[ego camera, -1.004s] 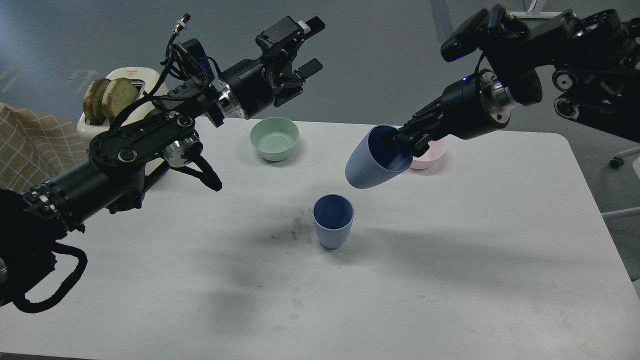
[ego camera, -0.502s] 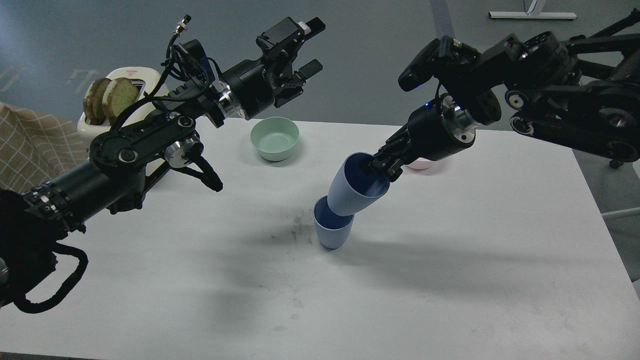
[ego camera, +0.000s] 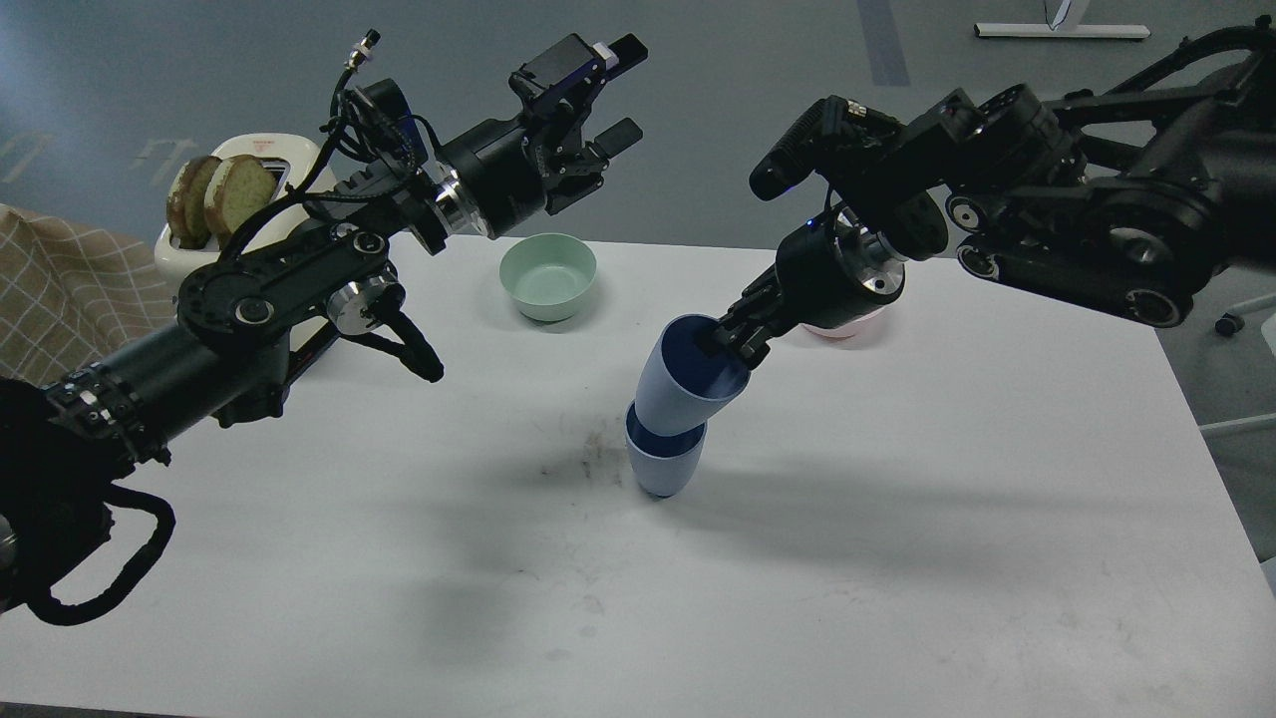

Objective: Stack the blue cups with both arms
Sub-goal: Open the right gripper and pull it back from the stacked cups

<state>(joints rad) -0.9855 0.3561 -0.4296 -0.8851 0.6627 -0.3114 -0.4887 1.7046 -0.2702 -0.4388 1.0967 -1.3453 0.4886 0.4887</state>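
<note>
The right gripper (ego camera: 726, 339), clenched on the rim of the tilted pale blue plastic cup (ego camera: 688, 384), is nesting it into the matching upright cup (ego camera: 666, 464) just below its fingers, so next it should straighten, press down, then release; the left gripper (ego camera: 608, 95) hangs spread and empty, well apart.

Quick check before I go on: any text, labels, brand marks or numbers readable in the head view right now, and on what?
None can be read.
Toaster: a small reddish mark on its top face, too blurred to read.
Floor, upper left: faint pale markings, not legible.
Both blue cups, the green bowl and the table: no print visible.
</note>
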